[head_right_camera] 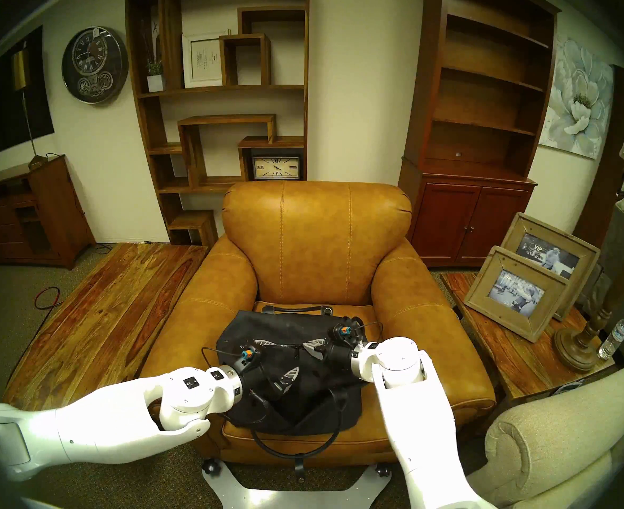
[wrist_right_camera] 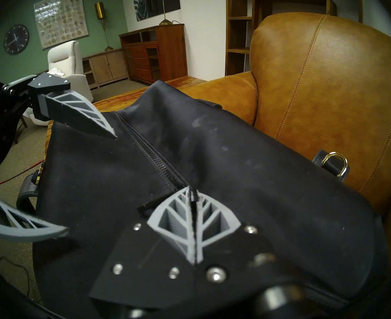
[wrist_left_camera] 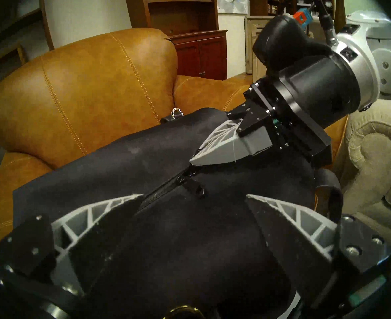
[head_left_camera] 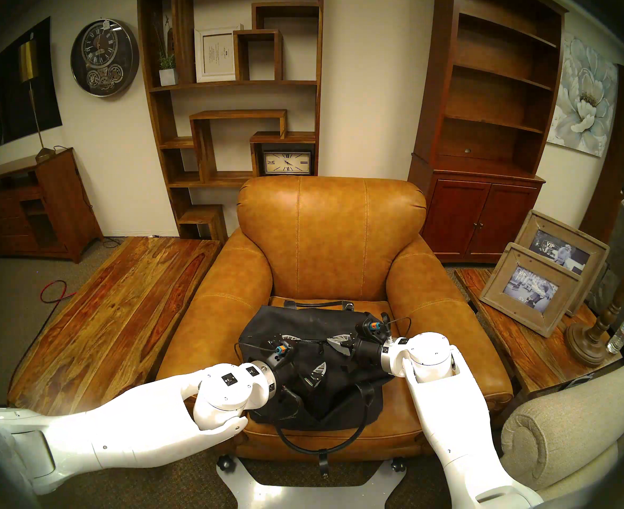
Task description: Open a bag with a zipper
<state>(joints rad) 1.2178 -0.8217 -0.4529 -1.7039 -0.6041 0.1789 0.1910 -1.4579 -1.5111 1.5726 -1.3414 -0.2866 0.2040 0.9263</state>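
Note:
A black fabric bag [head_left_camera: 303, 322] lies on the seat of a tan leather armchair [head_left_camera: 332, 240]. Its zipper [wrist_right_camera: 153, 157] runs along the top ridge and looks closed over the stretch in view. My right gripper [wrist_right_camera: 191, 192] is shut partway along the zipper, with a thin black strip pinched between its tips. A small black pull tab [wrist_left_camera: 196, 190] lies loose just beside those tips. My left gripper [head_left_camera: 305, 354] is open over the bag's left half, one finger at the zipper line [wrist_left_camera: 157, 194] and the other in front of it. Nothing is held in it.
One bag handle [head_left_camera: 321, 446] loops over the seat's front edge; a metal ring [wrist_right_camera: 336, 163] sits on the far side. A long wooden table [head_left_camera: 119, 313] flanks the chair's left. A side table holds picture frames [head_left_camera: 538, 288], a lamp base and a water bottle [head_left_camera: 622, 332]. A beige sofa arm [head_left_camera: 560, 423] is near right.

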